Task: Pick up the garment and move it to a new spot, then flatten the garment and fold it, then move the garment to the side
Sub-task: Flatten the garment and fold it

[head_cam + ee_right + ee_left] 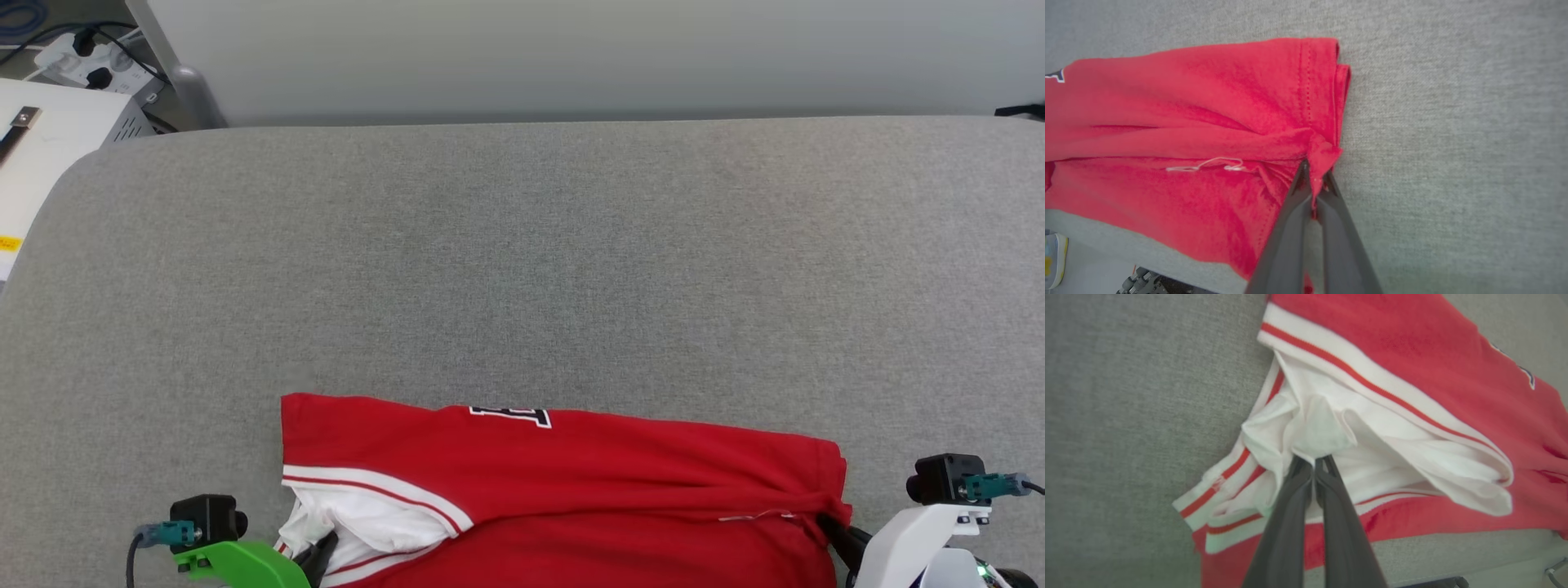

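Red jersey cloth is what you are looking at: the garment (571, 482) is lying as a long band along the near edge of the grey fabric surface (522, 261), its lower part running off the bottom of the head view. A dark letter (510, 415) edged in white is showing at its far edge. At its left end the white sleeve (1372, 457), trimmed in red-and-white stripes, is bunching out from under the red layer. Your left gripper (1314, 461) is clamping tight on a tuck of that white sleeve cloth, fingers pressed together. At the right end your right gripper (1314, 173) is likewise squeezing closed on a gathered corner of the red hem, with creases spreading from the pinch. A loose white thread (1204, 165) is lying on the red cloth near that grip. Beyond the surface's far left corner, a white box (49, 155) and a power strip (90, 57) with plugged cables are sitting.
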Tool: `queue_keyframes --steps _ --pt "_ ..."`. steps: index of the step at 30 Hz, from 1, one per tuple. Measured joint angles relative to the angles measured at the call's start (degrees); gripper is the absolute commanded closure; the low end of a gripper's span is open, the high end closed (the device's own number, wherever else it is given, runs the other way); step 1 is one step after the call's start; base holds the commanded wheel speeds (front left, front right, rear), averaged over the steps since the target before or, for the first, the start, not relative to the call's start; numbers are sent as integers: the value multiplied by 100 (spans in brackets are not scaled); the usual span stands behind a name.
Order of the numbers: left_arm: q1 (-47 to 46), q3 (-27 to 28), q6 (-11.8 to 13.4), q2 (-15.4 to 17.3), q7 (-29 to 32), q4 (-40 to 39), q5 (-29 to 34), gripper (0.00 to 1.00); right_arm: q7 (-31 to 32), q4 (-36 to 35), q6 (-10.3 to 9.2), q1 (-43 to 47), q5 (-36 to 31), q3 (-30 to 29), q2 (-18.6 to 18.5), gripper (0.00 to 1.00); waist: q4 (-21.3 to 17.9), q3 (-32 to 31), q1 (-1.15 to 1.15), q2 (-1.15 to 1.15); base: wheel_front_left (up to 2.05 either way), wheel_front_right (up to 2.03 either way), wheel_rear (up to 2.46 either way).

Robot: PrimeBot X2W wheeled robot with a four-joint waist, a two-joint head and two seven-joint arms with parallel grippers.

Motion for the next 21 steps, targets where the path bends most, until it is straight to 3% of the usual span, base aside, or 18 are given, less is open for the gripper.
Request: queue_keyframes --steps 1,2,3,9,15,21 --pt "-4 -3 -43 -46 -3 70 -16 71 -44 -2 0 15 -27 -7 35 0 -2 -15 0 0 0 0 0" --pt "-10 2 -78 -75 -46 116 -16 6 -88 -9 0 32 -43 -13 60 0 -3 -27 0 0 0 0 0" --pt "-19 10 -87 -109 -120 169 -15 0 -135 -23 0 61 -44 -20 93 0 -3 -42 0 0 0 0 0" --pt "-145 134 -249 -246 -754 293 179 0 -421 -266 1 155 -112 -111 170 0 1 -162 0 0 0 0 0" --pt "-325 157 -218 -192 -1438 36 710 0 -277 -681 1 220 -190 -318 133 0 -2 -254 0 0 0 0 0" --pt "-516 298 89 -210 -1953 -498 1450 0 282 -992 0 219 -323 -727 -67 0 -10 -191 0 0 0 0 0"
